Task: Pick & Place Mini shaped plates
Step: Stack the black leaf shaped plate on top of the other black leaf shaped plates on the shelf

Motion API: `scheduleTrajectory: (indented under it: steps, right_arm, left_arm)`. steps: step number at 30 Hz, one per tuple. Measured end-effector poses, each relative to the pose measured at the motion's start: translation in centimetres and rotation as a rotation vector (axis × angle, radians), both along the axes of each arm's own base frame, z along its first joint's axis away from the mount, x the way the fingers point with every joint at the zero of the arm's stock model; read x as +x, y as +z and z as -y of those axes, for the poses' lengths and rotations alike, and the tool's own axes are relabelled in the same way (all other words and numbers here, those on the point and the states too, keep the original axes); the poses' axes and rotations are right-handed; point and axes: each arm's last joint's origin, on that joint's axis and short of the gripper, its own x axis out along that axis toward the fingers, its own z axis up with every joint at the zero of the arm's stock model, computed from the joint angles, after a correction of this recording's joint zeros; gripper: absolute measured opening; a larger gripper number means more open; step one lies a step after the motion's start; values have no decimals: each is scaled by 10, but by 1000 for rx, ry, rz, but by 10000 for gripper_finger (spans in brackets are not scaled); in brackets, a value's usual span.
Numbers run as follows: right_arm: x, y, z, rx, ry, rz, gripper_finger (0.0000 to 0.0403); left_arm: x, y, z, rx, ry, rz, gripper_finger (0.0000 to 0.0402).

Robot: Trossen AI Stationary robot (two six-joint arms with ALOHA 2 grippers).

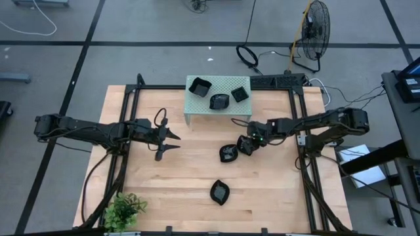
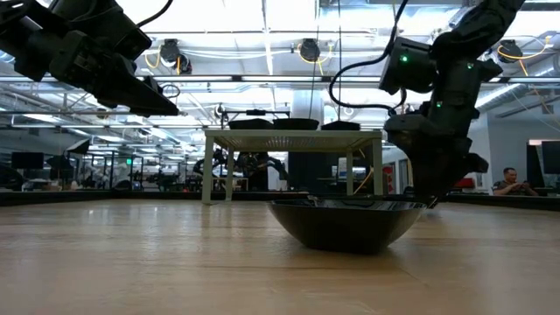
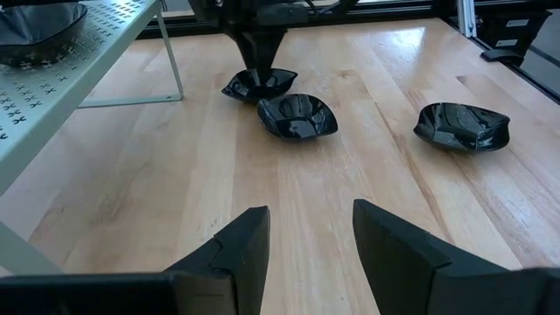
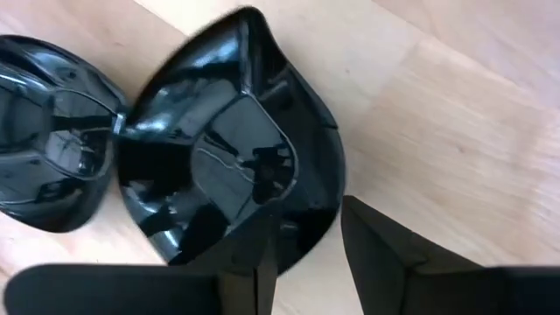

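Reaching in low over the tabletop [image 1: 197,170], the right gripper [image 1: 248,143] points down at a mini shaped plate [image 4: 236,140], its jaws straddling the dish's rim; they have not yet clamped it. A second plate [image 1: 228,153] lies touching it. The left gripper [image 1: 172,142] hangs level above bare wood, jaws apart. Three plates sit on the green stand [image 1: 197,105]; another plate [image 1: 220,192] lies nearer the front edge.

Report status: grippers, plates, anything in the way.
Left gripper open, waiting over bare table. Right gripper straddling the rim of a black plate beside another plate. Three plates on the green stand; one plate near front. Nothing blocking.
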Motion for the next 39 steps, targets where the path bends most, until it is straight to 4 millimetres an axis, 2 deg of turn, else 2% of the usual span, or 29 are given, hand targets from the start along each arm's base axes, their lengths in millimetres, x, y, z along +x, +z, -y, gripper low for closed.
scheduleTrajectory:
  steps: [5,11,14,20,24,31,35,39]
  right_arm:
    - [-3,-4,0,-9,23,-14,83]
    - [2,-1,0,-48,102,46,9]
    - [1,4,0,-58,121,70,6]
    - [-7,32,-1,-99,139,205,1]
    - [-6,57,-2,-199,143,389,0]
    - [19,91,-11,-544,83,754,0]
    - [35,99,-15,-653,20,909,0]
    - [52,98,-16,-698,1,1048,0]
  left_arm:
    - [0,0,0,0,0,0,170]
    - [0,0,0,0,0,0,170]
    - [0,0,0,0,0,0,170]
    - [0,0,0,0,0,0,170]
    - [0,0,0,0,0,0,170]
    - [0,0,0,1,0,3,170]
    - [0,0,0,0,0,4,170]
    - [0,0,0,4,-1,4,170]
